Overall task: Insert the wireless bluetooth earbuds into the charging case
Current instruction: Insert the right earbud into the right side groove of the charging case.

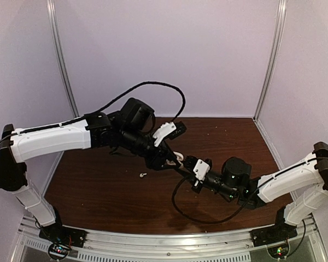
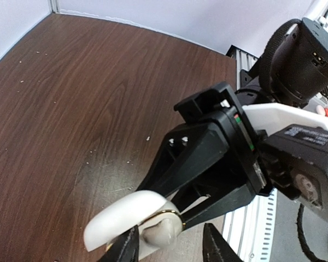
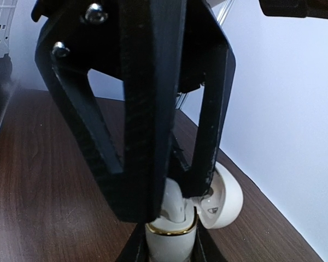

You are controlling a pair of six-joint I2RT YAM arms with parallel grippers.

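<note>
A white charging case [image 1: 178, 156] with a gold rim is held above the table, its lid [image 3: 227, 202] open. My right gripper [image 3: 169, 248] is shut on the case body [image 3: 169, 240]; its fingers [image 2: 208, 164] reach the case from the right. A white earbud [image 3: 177, 199] sits in the case mouth and also shows in the left wrist view [image 2: 164, 232]. My left gripper [image 2: 172, 248] straddles that earbud from above, with a visible gap at one finger. Another white earbud [image 1: 143, 175] lies on the table. The white earbuds are in view.
The dark wooden table [image 1: 98, 180] is closed in by pale walls behind and on both sides. A black cable [image 1: 191, 215] loops on the table near the right arm. Another cable [image 1: 153, 84] arcs over the left arm. A metal rail [image 1: 164, 240] runs along the near edge.
</note>
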